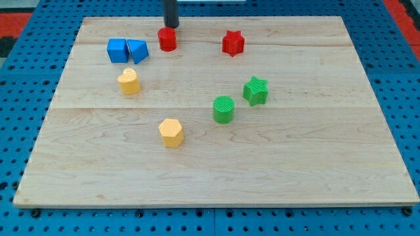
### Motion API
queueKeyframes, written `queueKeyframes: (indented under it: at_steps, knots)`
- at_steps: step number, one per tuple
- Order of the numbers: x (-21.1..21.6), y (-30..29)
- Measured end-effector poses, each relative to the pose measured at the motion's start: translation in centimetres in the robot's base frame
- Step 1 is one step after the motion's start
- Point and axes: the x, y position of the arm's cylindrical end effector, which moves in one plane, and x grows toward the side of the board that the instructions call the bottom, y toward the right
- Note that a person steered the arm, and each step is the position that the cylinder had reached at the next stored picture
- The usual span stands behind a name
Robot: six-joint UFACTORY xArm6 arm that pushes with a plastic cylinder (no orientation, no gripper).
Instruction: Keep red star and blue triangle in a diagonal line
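The red star (233,43) lies near the view's top, right of centre. The blue triangle (138,50) lies at the top left, touching a blue cube (117,50) on its left. My tip (170,27) comes down from the view's top edge, just above a red cylinder (168,39) and touching or nearly touching its far side. The tip is between the blue triangle and the red star, nearer the triangle, slightly higher in the view than both.
A yellow heart-like block (129,82) lies below the blue blocks. A yellow hexagon (171,132) sits near the centre. A green cylinder (224,109) and a green star (256,90) lie right of centre. The wooden board (328,164) rests on a blue pegboard.
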Motion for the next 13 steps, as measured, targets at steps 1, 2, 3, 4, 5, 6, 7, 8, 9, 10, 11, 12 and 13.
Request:
queueKeyframes:
  at_steps: [1, 2, 3, 4, 5, 6, 7, 8, 9, 10, 11, 12, 13]
  knots:
    - [5.3, 0.9]
    - [6.7, 1.3]
    - [4.9, 1.0]
    - [1.4, 0.7]
    - [1.8, 10.5]
    - [3.1, 8.9]
    - [0.5, 1.9]
    - [-1.6, -2.2]
    - [-2.1, -3.2]
    - [-3.1, -8.7]
    - [3.1, -11.7]
    - [6.8, -10.9]
    - [6.8, -6.1]
